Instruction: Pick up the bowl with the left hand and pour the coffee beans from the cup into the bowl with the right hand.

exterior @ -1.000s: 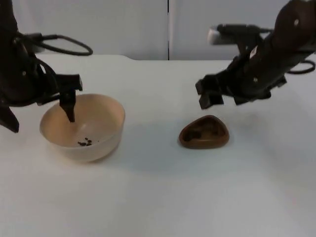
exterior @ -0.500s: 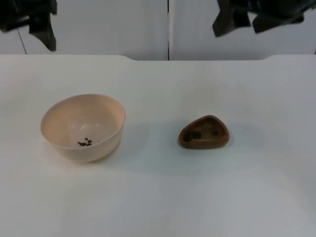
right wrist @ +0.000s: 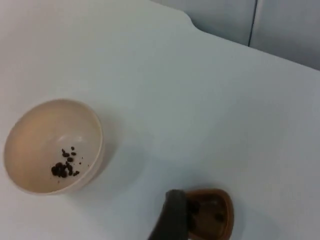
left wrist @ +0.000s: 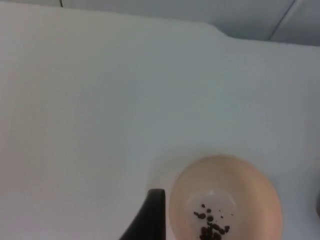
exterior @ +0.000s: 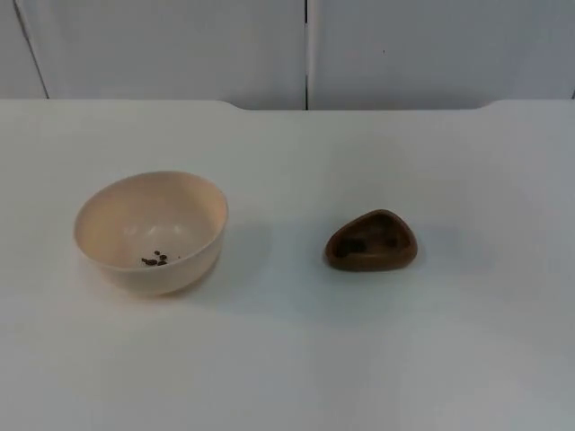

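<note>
I have the white table point(exterior: 296, 359) under me, running back to the grey partition wall point(exterior: 180, 45) at twelve o'clock. Standing upright on it at about nine o'clock from the centre of the top view is the cream bowl point(exterior: 150, 232), empty but for a small cluster of coffee beans point(exterior: 154, 260) lying on its floor. At roughly three o'clock from the bowl, well apart from it, sits the brown cup point(exterior: 371, 241), low and rounded, its mouth up and dark inside; whether any beans are in it I cannot tell.

The left gripper point(left wrist: 148, 217) hangs high above the table, one black fingertip showing just beside the bowl's rim. The right gripper point(right wrist: 172, 215) is likewise raised, its fingertip overlapping the cup's edge. For both I cannot tell how wide they stand; neither holds anything.
</note>
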`<state>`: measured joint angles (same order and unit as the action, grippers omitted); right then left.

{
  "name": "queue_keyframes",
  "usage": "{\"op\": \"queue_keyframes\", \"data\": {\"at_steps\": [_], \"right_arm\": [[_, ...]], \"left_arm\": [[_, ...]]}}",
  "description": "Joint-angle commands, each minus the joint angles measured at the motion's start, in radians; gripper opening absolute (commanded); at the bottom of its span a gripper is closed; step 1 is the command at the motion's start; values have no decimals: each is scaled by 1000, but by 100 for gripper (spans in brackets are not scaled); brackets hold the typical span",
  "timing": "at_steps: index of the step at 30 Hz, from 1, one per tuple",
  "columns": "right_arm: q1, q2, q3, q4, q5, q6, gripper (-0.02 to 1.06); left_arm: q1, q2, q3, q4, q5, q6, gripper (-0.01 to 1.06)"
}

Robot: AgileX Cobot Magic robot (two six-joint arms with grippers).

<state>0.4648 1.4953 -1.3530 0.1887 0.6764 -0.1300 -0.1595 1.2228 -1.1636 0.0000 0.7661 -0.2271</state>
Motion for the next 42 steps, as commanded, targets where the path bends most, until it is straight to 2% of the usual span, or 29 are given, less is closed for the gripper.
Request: {"op": "queue_keyframes", "data": {"at_steps": [1,14,22,25,31,38,42], "right_arm": [[-1,-31,-1,-4,26,-16,71],[-1,-186,12,-2,125,-35,71],[-1,-351,170,-2,106,-42,71],[-1,-429,249,-2,74,-50,71],[-1,-607,423,-4,12,-50,71],[-1,-806,544,-4,7,-50,71],[-1,-899,592,-4,7,-50,71]], "left_arm": [[-1,-39,3,-10,19,15,89],[-1,-281,3,-18,121,52,89],[-1,-408,12,-18,191,73,89],[-1,-463,65,-18,167,85,89],[-1,-590,253,-48,127,85,89],[-1,-713,400,-115,120,102,89],[-1,-774,421,-117,139,104,89]]}}
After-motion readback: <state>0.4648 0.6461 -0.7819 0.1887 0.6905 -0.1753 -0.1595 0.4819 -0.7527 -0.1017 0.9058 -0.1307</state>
